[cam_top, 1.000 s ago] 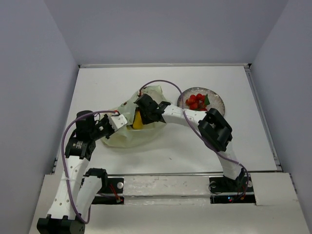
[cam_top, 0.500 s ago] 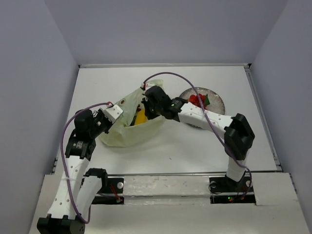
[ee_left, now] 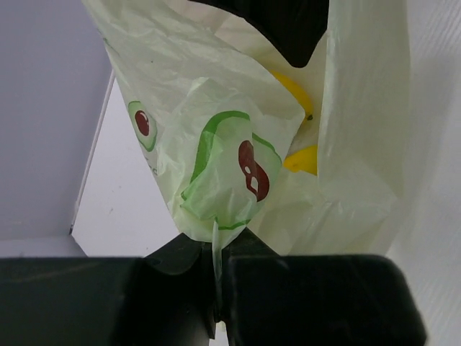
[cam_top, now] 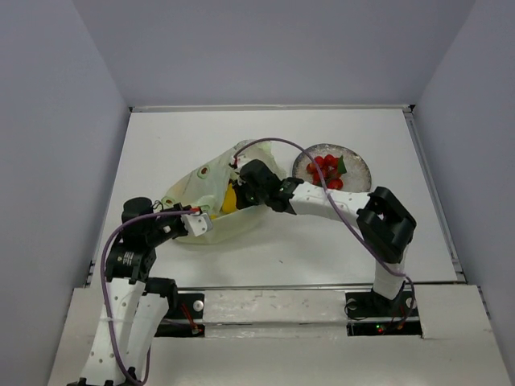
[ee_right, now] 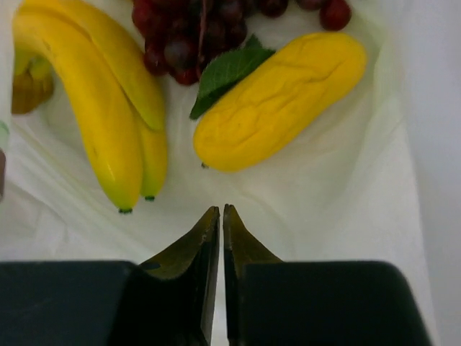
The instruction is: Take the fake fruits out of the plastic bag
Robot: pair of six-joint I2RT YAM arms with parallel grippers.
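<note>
The pale yellow-green plastic bag [cam_top: 211,201] lies left of centre. My left gripper [cam_top: 195,226] is shut on the bag's near edge [ee_left: 216,231] and holds it taut. My right gripper [cam_top: 244,178] is shut and empty, reaching into the bag's mouth. In the right wrist view its tips [ee_right: 221,210] sit just short of a yellow banana [ee_right: 101,108], a yellow oblong fruit [ee_right: 277,97] and a dark purple grape bunch [ee_right: 194,32] with a green leaf. The red berry cluster [cam_top: 325,169] lies on the grey plate [cam_top: 354,170].
The plate stands at the back right, close beside my right forearm. A purple cable loops over the bag and the right arm. White table edges and grey walls surround the work area.
My left gripper stayed nearly in place, holding the bag's edge. My right gripper rose a little in the bag's mouth and the right elbow swung in.
</note>
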